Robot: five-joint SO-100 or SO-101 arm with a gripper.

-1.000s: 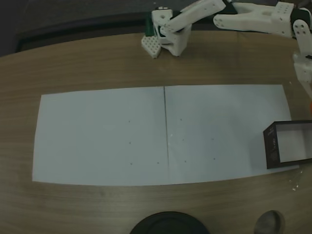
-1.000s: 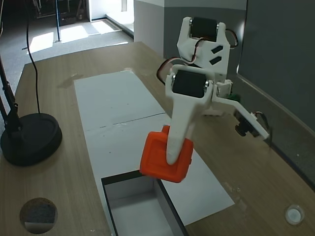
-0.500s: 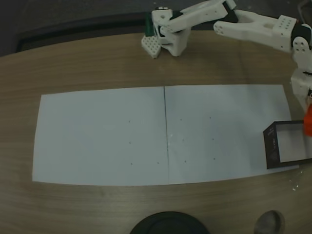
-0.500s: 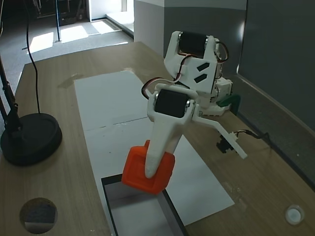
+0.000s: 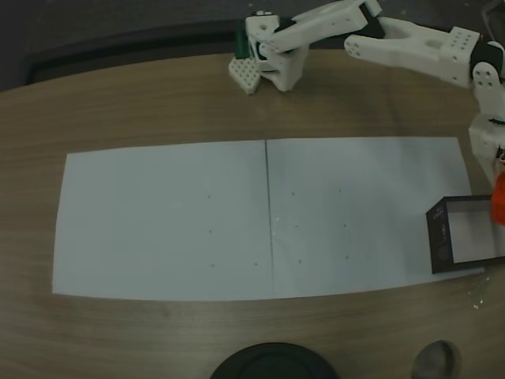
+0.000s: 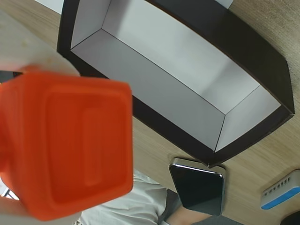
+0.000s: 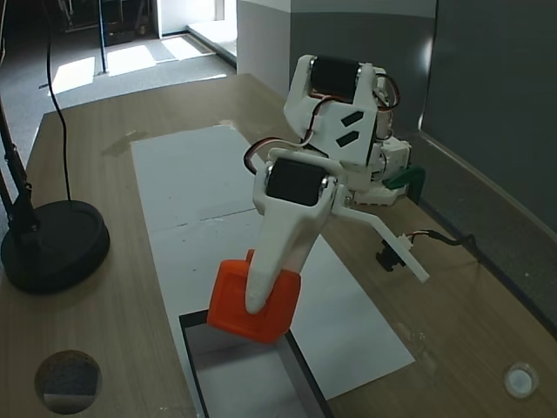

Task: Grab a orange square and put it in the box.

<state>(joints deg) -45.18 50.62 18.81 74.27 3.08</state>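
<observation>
Below, wrist view alone shows a phone (image 6: 197, 187) beside the box (image 6: 243, 42).

office/lab | long wooden table (image 7: 104, 348) | grey partition wall (image 7: 496, 96) | taped paper sheets (image 5: 260, 217)

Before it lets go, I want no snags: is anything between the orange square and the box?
Nothing: in a fixed view the orange square, held in the gripper, hangs over the box rim. The wrist view shows the box's pale inside bare.
</observation>
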